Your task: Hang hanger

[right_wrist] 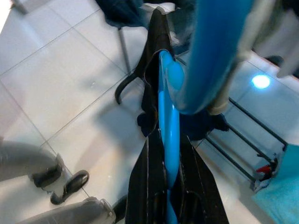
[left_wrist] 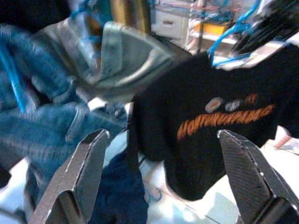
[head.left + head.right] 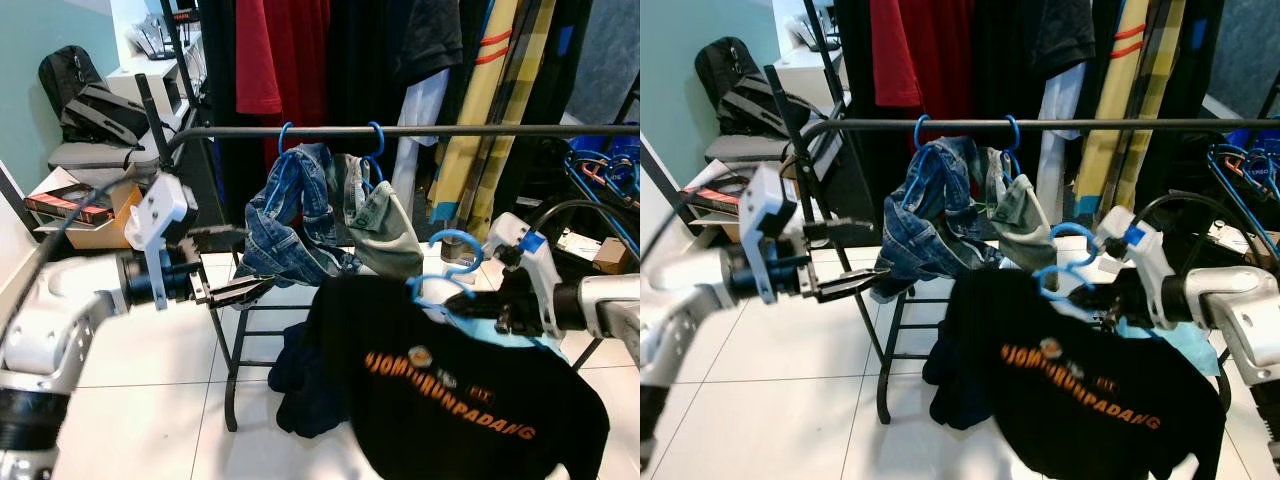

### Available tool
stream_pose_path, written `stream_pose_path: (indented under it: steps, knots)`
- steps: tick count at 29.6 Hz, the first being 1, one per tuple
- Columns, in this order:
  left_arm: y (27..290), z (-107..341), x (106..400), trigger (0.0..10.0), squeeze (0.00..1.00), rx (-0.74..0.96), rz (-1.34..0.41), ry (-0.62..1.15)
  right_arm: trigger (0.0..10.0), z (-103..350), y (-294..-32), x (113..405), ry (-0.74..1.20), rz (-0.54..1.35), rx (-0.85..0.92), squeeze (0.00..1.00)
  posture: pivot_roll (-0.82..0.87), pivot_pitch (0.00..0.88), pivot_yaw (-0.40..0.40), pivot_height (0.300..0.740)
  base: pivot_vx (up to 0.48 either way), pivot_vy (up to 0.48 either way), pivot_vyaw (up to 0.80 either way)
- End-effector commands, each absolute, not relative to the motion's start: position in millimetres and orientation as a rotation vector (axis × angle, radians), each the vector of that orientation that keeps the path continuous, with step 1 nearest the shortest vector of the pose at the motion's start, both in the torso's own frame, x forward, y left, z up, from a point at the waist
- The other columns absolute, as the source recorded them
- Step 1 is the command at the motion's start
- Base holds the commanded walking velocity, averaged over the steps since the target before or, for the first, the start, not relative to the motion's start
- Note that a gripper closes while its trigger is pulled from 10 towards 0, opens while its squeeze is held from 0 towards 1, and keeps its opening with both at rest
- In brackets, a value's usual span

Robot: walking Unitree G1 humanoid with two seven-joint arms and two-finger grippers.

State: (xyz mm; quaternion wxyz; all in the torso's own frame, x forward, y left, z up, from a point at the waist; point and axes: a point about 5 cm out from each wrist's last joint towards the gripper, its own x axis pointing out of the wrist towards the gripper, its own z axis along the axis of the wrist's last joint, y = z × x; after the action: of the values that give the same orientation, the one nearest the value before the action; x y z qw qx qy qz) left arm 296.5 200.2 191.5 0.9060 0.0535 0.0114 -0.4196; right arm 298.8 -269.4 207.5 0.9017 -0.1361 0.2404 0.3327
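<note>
Below the black clothes rail [image 3: 400,130], in the left eye view, a blue hanger [image 3: 447,268] carrying a black T-shirt [image 3: 450,390] with orange lettering was seen gripped by the right end effector [image 3: 500,305], its hook raised but short of the rail. Jeans [image 3: 290,230] and a grey-green garment [image 3: 385,235] were noted hanging from two blue hooks on the rail. The left end effector [image 3: 235,291] was held out toward the jeans, fingers parted and empty. A white tiled floor [image 3: 150,370] lay beneath.

Across the right eye view, the same arrangement was recorded: the hanger was seen beside the grey-green garment and under the rail, with dark clothes hung behind.

Through the left wrist view, both fingers [image 2: 79,177] were seen well apart, with nothing between them; the jeans and the lettered T-shirt lay beyond.

Along the right wrist view, the blue hanger was observed clamped between the closed black fingers [image 1: 145,186], the T-shirt collar draped over it. A person's shoes [image 1: 60,182] and grey trouser legs were noted on the floor.
</note>
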Motion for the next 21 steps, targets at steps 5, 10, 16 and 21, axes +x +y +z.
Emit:
stream_pose_path:
  steps: [5, 10, 16, 21]
  knots:
    - [225.9, 121.5, 301.5, 10.0, 0.0, -0.025, -0.351, 0.168, 10.0, 202.4, -315.7, 309.2, 0.433, 0.232, -0.177, 0.0, -0.11, 0.0, 0.008, 0.74, 0.0, 0.0, 0.0]
    - [233.9, 83.9, 298.5, 10.0, 0.0, -0.021, -0.143, 0.271, 10.0, 192.7, -327.9, 311.9, 0.411, 0.09, -0.132, 0.0, -0.11, 0.0, 0.01, 0.74, 0.0, 0.0, 0.0]
    - [233.8, 51.2, 289.9, 10.0, 0.0, -0.161, -0.042, 0.384, 10.0, 183.9, -314.7, 318.4, 0.386, 0.077, -0.084, 0.0, -0.11, 0.0, 0.017, 0.74, 0.0, -0.174, 0.0]
    - [227.3, 50.7, 292.2, 10.0, 0.0, -0.167, -0.033, 0.379, 10.0, 181.3, -308.6, 321.2, 0.386, 0.084, -0.056, 0.0, -0.11, 0.0, 0.016, 0.74, 0.0, -0.48, 0.0]
